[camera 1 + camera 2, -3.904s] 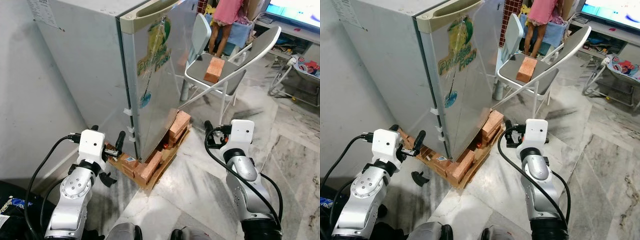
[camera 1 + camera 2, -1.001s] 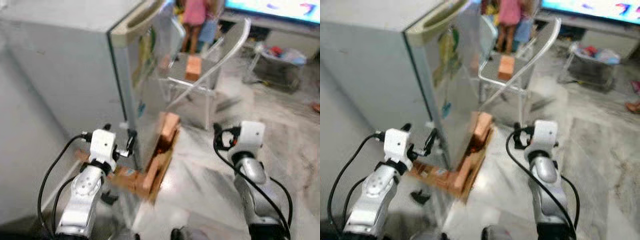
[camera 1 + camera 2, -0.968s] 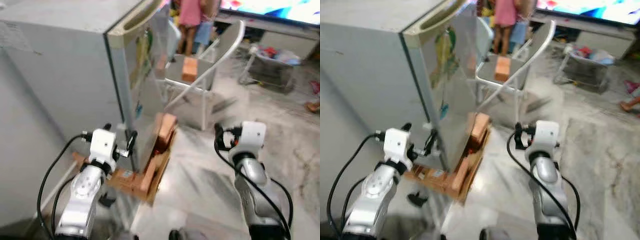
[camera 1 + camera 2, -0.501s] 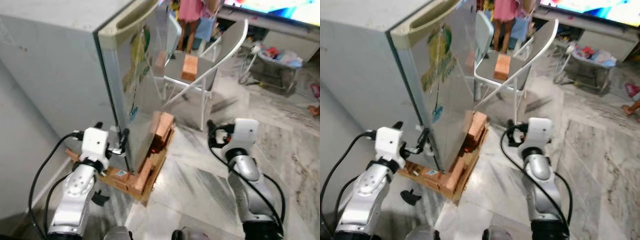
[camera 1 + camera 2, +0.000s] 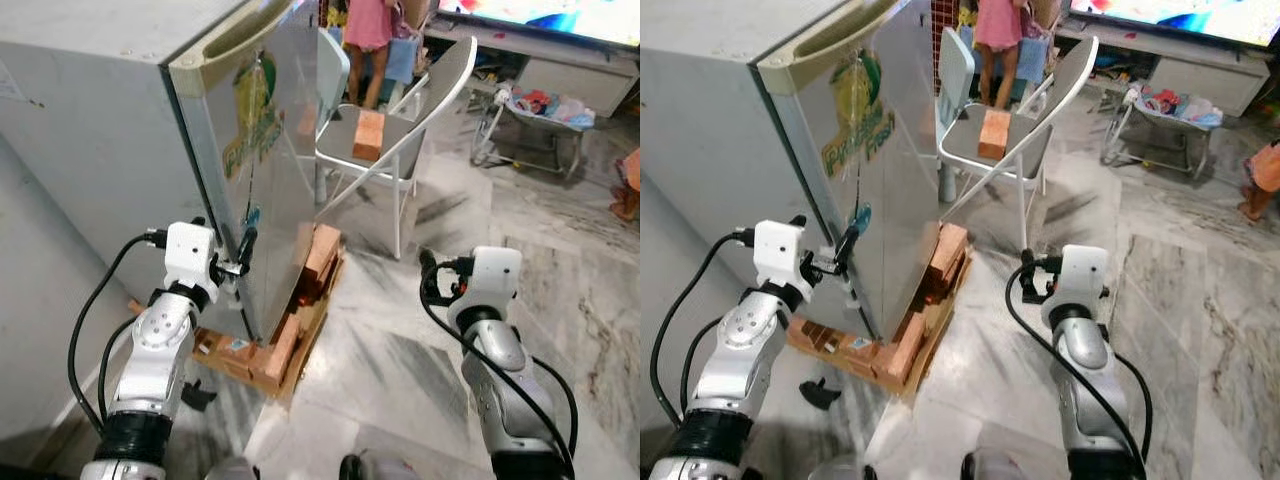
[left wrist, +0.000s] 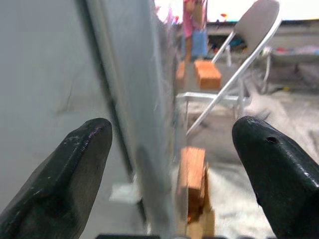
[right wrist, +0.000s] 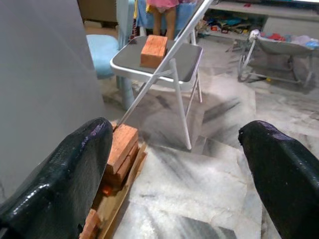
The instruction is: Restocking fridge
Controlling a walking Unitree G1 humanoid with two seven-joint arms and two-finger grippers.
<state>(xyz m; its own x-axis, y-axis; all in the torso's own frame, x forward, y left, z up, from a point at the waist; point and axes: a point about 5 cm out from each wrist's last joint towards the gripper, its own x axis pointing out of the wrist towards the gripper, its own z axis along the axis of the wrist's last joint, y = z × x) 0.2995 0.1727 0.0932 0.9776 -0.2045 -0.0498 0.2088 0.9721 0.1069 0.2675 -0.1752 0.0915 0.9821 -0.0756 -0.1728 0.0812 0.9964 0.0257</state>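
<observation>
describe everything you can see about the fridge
The fridge is a silver-grey metal box, door shut, with a cream recessed handle strip along the door's top edge and a green and yellow sticker on the front. It stands raised on orange bricks and cardboard on the marble floor. The left gripper, jaws open, is at the door's hinge-side corner.

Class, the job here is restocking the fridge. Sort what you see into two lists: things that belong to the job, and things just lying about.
Belongs to the job:
- tall silver fridge, door shut
- left hand, open, at the door's edge
- right hand, open, holding nothing

Just lying about:
- grey folding metal chair
- orange brick on its seat
- stacked orange bricks under the fridge
- small black piece on the floor
</observation>
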